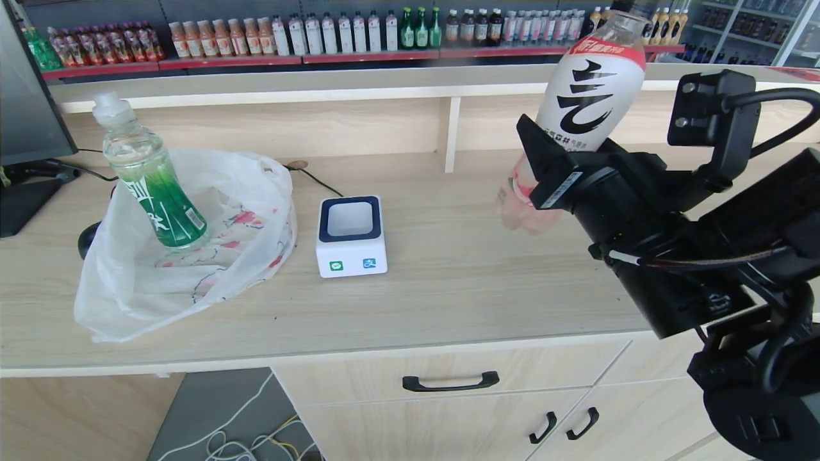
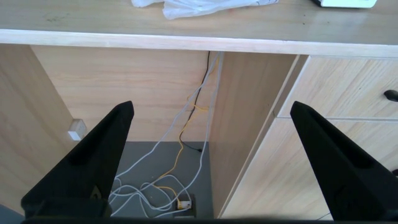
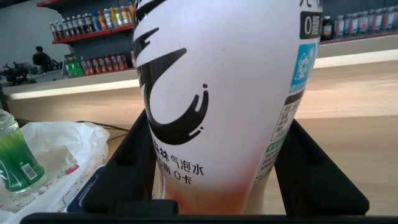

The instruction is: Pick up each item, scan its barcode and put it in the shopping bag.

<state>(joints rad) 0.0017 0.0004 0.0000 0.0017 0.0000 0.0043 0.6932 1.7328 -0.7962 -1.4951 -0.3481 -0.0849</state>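
White-labelled bottle [image 1: 592, 96] is clenched in my right tool [image 1: 557, 169], held by its lower half above the bench [image 1: 461, 282], well to the right of the scanner [image 1: 351, 237] and leaning a little off upright. My main worry is the grip. The label looks smooth and the pink base hangs below the fingers, so a quick swing toward the scanner could let the bottle twist or slide. In the right wrist view a printed panel sits on one side of the label, but I cannot tell whether the barcode would face the scanner window. A wrong turn of the wrist would mean no read. The scanner looks light and trails a cable [image 1: 320, 182] behind it, so a low pass could shove it. The shopping bag [image 1: 122, 301] lies slumped on the bench with a green bottle [image 1: 157, 186] standing tilted in it. Setting a second bottle beside it could topple it or drag the thin plastic. For room, I have a broad bare stretch of bench between scanner and bottle. It is bounded by the front edge, the raised back ledge [image 1: 384, 89] and its upright divider [image 1: 452, 134]. The monitor [image 1: 25, 96] crowds the far left. My left tool [image 2: 214, 168] is spread wide with nothing in it, below the bench lip, which it would have to get past to help.
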